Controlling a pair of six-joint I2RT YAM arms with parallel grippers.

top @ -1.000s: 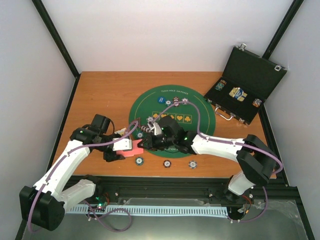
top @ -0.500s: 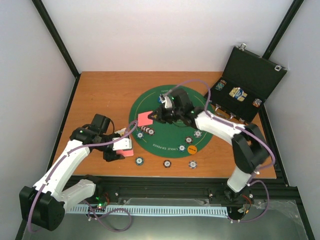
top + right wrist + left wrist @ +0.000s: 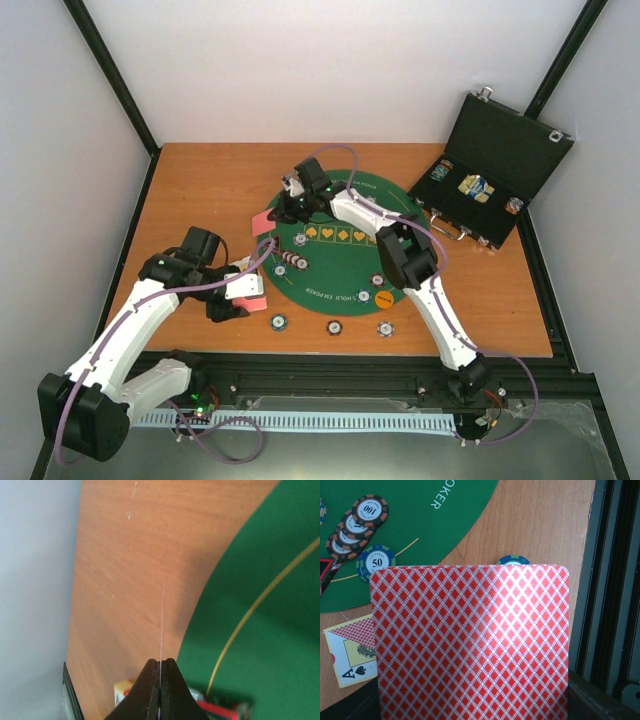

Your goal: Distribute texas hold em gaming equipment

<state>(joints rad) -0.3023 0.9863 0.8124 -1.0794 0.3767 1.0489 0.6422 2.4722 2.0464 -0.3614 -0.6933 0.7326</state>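
Observation:
My left gripper (image 3: 240, 296) is shut on a stack of red-backed playing cards (image 3: 470, 645) that fills the left wrist view and hides its fingers. It hovers over the wood just left of the green mat (image 3: 340, 260). My right gripper (image 3: 284, 207) reaches to the mat's far-left edge, shut on a single card (image 3: 263, 223). In the right wrist view that card shows only as a thin edge-on line (image 3: 162, 625). A card box printed with an ace of spades (image 3: 347, 655) lies on the wood. A fanned chip stack (image 3: 293, 262) lies on the mat.
Single chips lie along the near wood (image 3: 278, 322) (image 3: 333, 327) (image 3: 384, 328). On the mat's near right sit others (image 3: 377, 281) and an orange button (image 3: 383, 297). An open black case (image 3: 490, 185) stands at the far right. White walls close in on both sides.
My right arm swung from beside the left gripper across the mat to its far-left edge, carrying one red-backed card. The left arm and its stack stayed put.

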